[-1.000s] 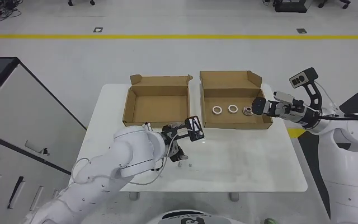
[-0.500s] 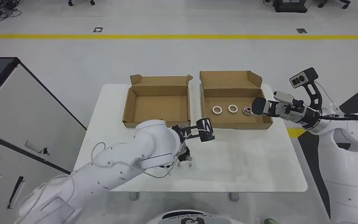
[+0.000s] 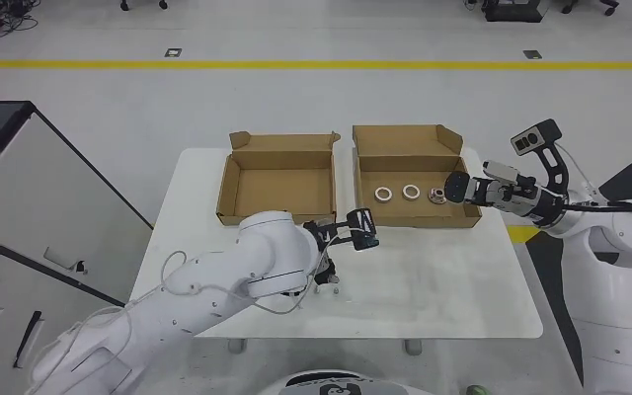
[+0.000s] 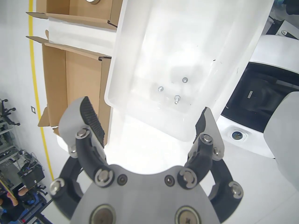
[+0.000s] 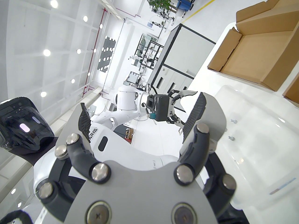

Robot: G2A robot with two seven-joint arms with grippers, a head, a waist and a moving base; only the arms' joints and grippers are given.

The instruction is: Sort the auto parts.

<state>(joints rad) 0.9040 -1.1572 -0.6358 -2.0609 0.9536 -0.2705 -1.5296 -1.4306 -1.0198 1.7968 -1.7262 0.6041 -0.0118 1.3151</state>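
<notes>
- Cardboard first: two flat open cartons sit beyond the left claw (image 4: 144, 107). The farther carton (image 3: 410, 163) already holds two metal rings (image 3: 383, 193) and a darker round part (image 3: 435, 194), so that share of the sorting looks done. The nearer carton (image 3: 276, 193) has nothing in it.
- What's left, I reckon: three small bolts (image 4: 160, 89) lying in a plastic bin (image 4: 116, 47) straight ahead of the left claw, just past its fingertips. My guess is they're meant for the bare carton.
- Left claw is spread wide with nothing between its fingers, hanging by the bin's near end without touching it.
- Right claw (image 5: 142, 101) is also released and carrying nothing. It hangs high above the table, pointing sideways, well apart from the bin.
- Materials: the bin is glossy, translucent white plastic, rectangular with rounded corners. The bolts are bright steel, and at least one has a hex head. The rings are thick-walled and polished. The cartons are matte brown with folded flaps. The claw pads (image 4: 90, 115) are black ribbed rubber on grey metal.
- That darker part might be a bearing or a bushing, honestly too small to say.
</notes>
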